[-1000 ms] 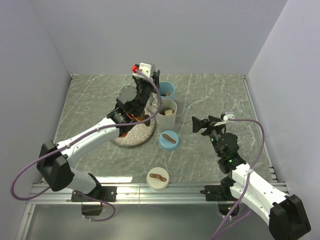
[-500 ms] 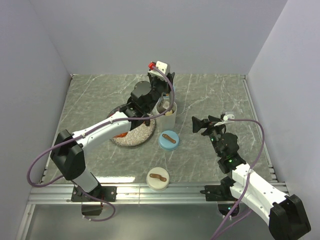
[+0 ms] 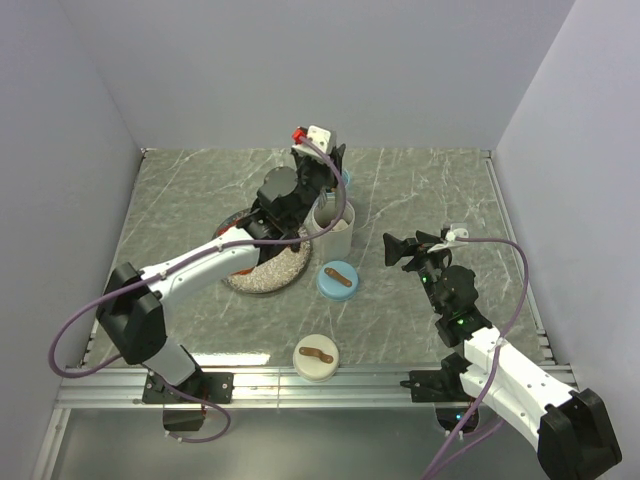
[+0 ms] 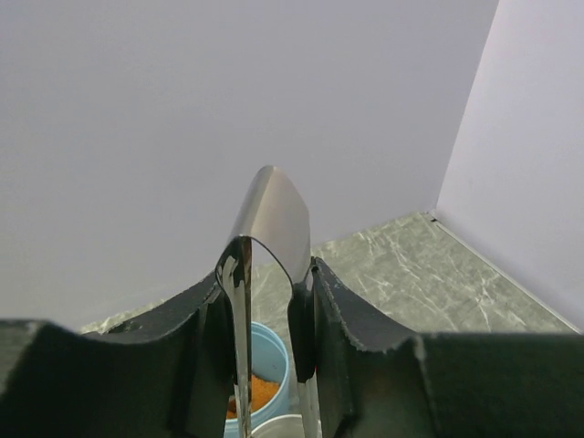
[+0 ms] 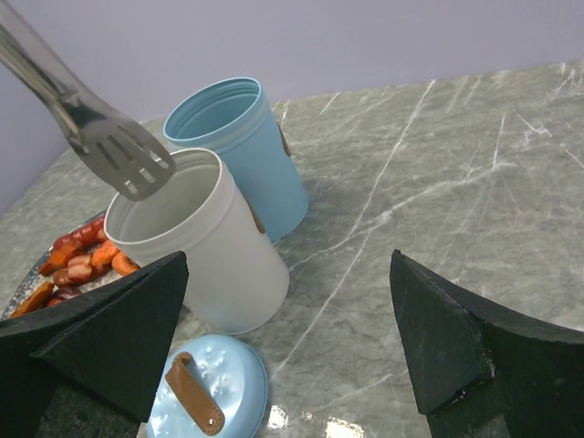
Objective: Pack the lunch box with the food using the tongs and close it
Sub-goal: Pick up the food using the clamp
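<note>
at the left, the food (image 5: 78, 260) is seen on the speckled plate (image 3: 258, 280), just beside the white cup (image 5: 196, 246). the tongs (image 5: 109, 146) are clamped in the left gripper (image 4: 271, 274), their long axis slanted downward and their slotted tips hung over the white cup's mouth; no piece can be made out between them. the remaining food is judged to lie down and left of the tips, nearer the left arm. orange pieces are seen in the blue cup (image 5: 242, 137) behind. further right, the right gripper (image 5: 287, 265) is held wide apart, empty. the marbled table (image 3: 420, 190) is bounded by pale walls.
</note>
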`<state>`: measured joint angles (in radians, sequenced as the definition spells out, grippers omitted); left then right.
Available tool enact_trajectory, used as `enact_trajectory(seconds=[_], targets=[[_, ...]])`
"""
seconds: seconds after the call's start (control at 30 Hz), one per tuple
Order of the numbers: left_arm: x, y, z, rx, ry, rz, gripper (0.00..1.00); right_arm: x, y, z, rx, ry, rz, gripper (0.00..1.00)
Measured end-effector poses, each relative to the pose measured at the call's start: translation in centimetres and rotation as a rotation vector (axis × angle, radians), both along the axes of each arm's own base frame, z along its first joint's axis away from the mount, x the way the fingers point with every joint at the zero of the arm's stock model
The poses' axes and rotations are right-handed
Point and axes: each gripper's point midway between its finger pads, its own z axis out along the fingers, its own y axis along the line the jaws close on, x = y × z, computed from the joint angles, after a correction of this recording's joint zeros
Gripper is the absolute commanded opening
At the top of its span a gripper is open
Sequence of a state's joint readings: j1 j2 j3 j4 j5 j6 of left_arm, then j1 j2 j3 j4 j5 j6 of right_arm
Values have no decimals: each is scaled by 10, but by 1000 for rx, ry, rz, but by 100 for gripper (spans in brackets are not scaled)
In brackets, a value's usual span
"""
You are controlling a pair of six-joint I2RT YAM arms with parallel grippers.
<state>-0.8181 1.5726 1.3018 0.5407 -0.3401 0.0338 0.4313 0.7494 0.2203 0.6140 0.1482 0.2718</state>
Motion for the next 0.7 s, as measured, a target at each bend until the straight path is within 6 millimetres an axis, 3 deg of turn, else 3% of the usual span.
enact_trajectory(seconds=[0.13,0.3,0.43,0.57,0.7], targets=[[-11,20,8,-3,-27,40,39,0,0,0,-1,1,0,98],[-31,67,32,-59,-98,144,39,0,0,0,0,1,0,98],[-40,99,36,-82,-124,226,40,0,0,0,0,1,0,98],[-27,124,20,-54,-110,298,40,0,0,-2,-2,5,0,98],[-2,152,-15,23,-60,368,42,0,0,-2,-2,5,0,98]])
